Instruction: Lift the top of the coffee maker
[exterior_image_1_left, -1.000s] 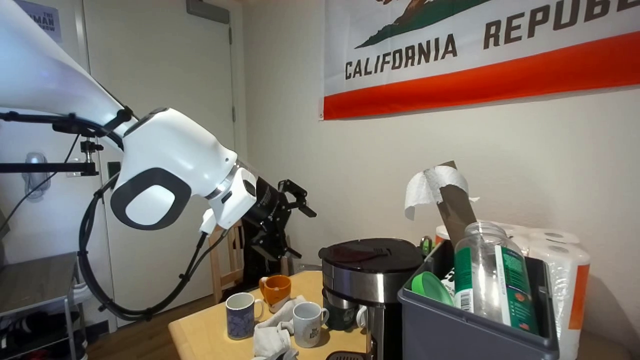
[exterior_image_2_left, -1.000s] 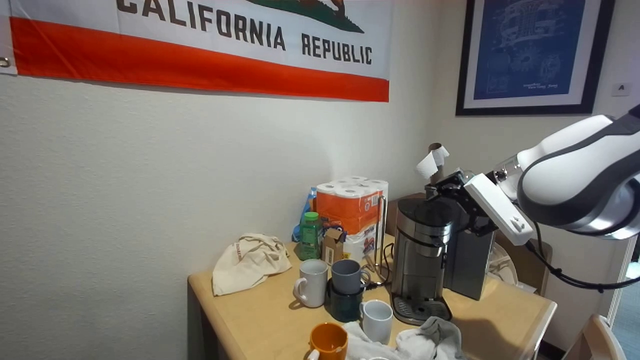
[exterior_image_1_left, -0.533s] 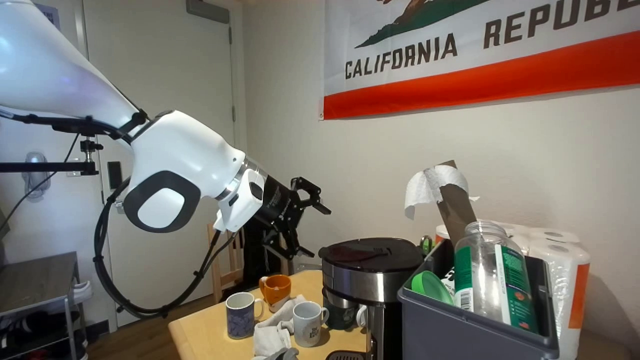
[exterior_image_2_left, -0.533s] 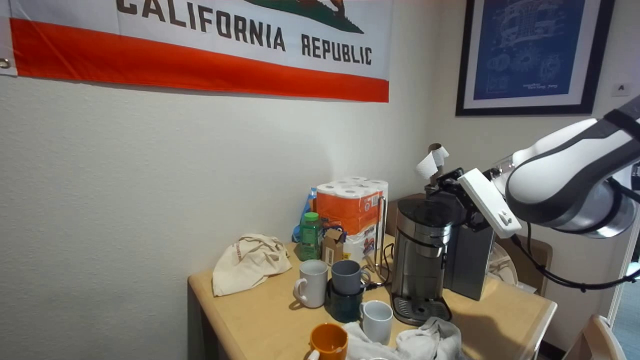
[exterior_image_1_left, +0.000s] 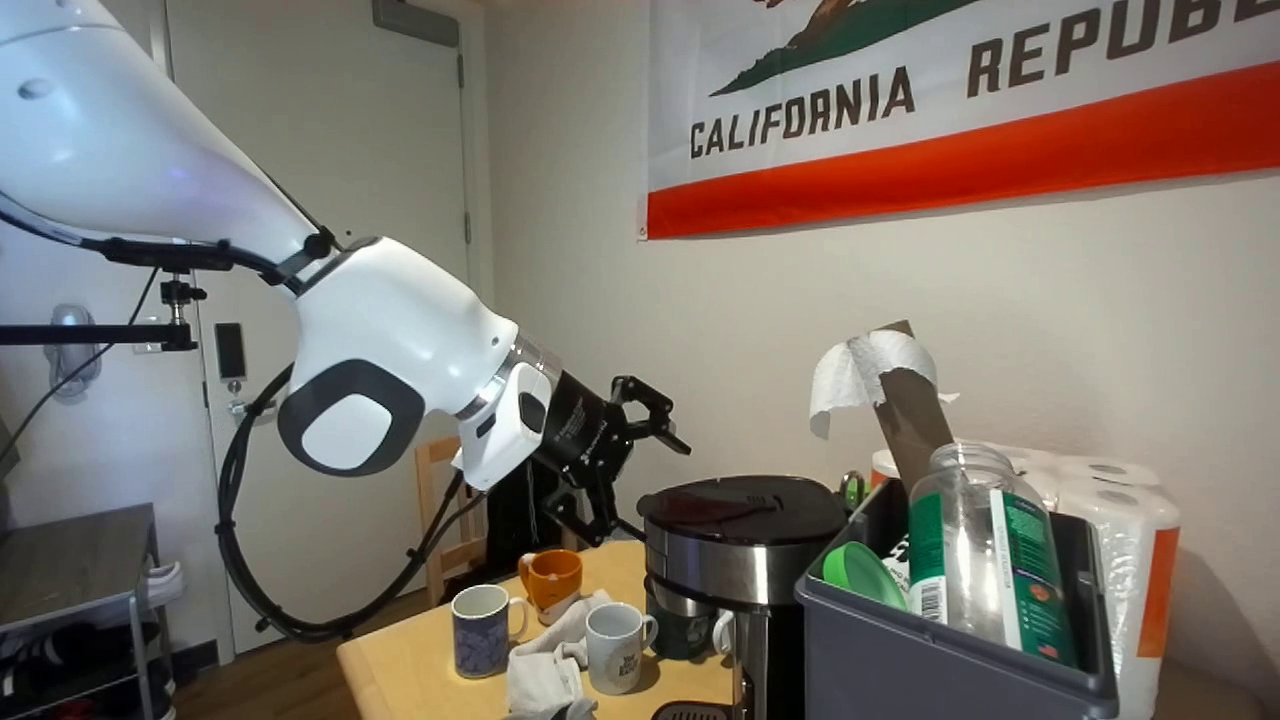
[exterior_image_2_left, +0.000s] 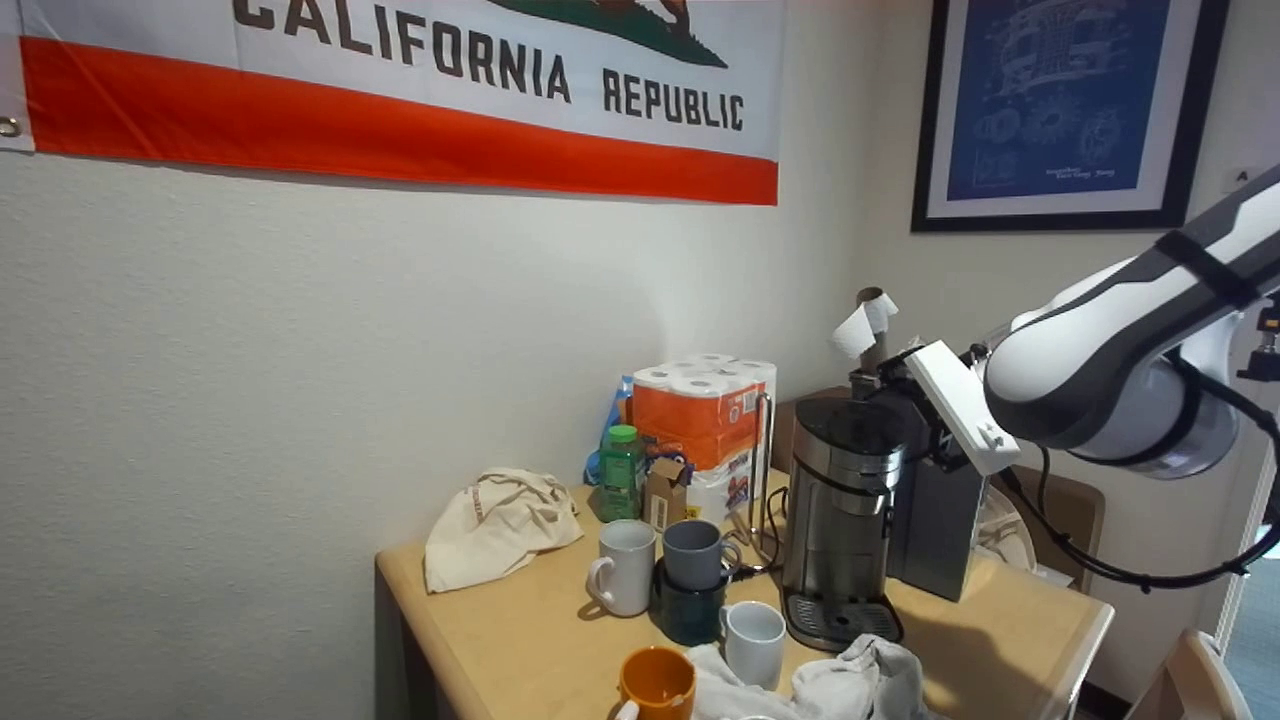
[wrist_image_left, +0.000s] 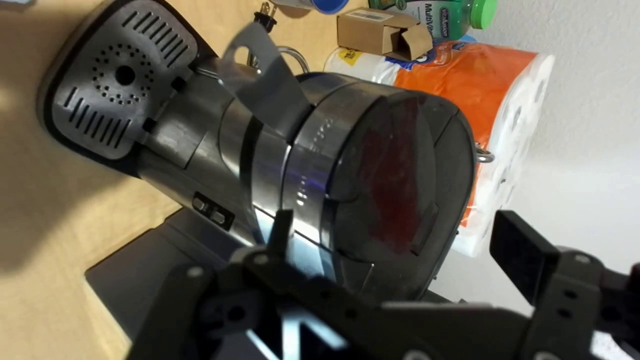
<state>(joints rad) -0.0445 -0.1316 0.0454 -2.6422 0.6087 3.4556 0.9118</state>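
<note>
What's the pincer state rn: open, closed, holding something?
Pincer: open, holding nothing; whether it touches the coffee maker can't be told.

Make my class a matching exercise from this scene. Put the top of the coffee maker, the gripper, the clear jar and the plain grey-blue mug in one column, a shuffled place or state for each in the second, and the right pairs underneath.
Column 1
1. top of the coffee maker
2. gripper
3. clear jar
4. plain grey-blue mug

Column 2
A. stacked on a darker cup
B. down, not lifted
C. inside the grey bin
D. open, holding nothing

Right pairs: 1-B; 2-D; 3-C; 4-A
</note>
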